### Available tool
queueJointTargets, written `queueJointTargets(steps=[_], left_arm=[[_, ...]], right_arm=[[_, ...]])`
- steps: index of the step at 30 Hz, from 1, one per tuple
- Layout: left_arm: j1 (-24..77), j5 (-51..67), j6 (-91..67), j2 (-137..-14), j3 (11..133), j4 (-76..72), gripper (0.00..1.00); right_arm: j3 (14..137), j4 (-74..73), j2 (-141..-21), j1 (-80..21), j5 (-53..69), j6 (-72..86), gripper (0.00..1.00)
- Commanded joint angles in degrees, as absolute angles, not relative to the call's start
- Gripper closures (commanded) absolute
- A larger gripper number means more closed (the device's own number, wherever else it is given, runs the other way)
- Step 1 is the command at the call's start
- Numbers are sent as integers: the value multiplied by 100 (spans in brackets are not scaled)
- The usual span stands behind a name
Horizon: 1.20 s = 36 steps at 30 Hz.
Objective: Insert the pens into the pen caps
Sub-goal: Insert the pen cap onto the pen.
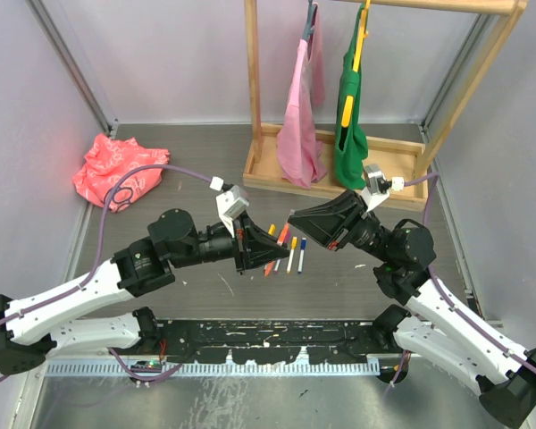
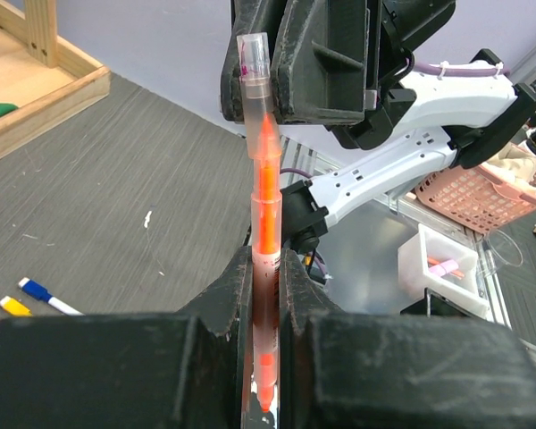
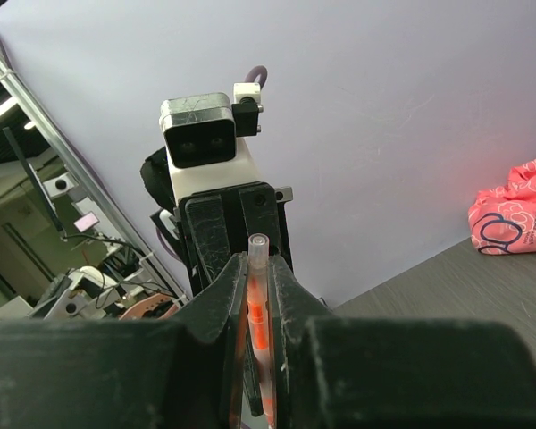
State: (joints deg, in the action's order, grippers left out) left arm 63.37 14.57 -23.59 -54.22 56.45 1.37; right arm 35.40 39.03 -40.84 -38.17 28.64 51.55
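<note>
Grey table (image 1: 161, 179) with loose pens (image 1: 292, 256) near its middle.
From above, we see the left gripper (image 1: 266, 239) and right gripper (image 1: 295, 219) tip to tip. Left wrist: jaws clamped on an orange pen (image 2: 265, 223), nib inside a clear cap (image 2: 253, 80). Right wrist: jaws pinched on that cap.

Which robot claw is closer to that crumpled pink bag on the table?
Left. The left gripper sits to the right of the pink bag, mid-table; the right gripper is even farther right.
</note>
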Motion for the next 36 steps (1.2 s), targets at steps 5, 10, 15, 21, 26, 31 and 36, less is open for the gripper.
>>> queueJointTargets(steps=[5, 10, 15, 21, 26, 31, 36], left_arm=[[6350, 1106, -2365, -5418, 5875, -544, 100], [6352, 1160, -2365, -5526, 5962, -622, 100], [6359, 1101, -2347, -5471, 5952, -687, 100], [6352, 1090, -2303, -5381, 5949, -667, 100], [6349, 1066, -2324, -5298, 5870, -594, 100], [6352, 1089, -2320, -5246, 5852, -434, 100], [6354, 1316, -2344, -5332, 5880, -213, 100]], right_arm=[[3434, 3972, -3981, -3857, 3042, 5173, 94], [3620, 3777, -4007, -3857, 3176, 5037, 87], [3728, 3636, -3970, -3852, 3217, 4948, 80], [3973, 3144, -3850, -3852, 3087, 4660, 66], [4272, 2369, -3625, -3851, 2879, 4200, 57], [4714, 1532, -3503, -3855, 2513, 3662, 53], [5213, 1012, -3591, -3855, 2023, 3338, 51]])
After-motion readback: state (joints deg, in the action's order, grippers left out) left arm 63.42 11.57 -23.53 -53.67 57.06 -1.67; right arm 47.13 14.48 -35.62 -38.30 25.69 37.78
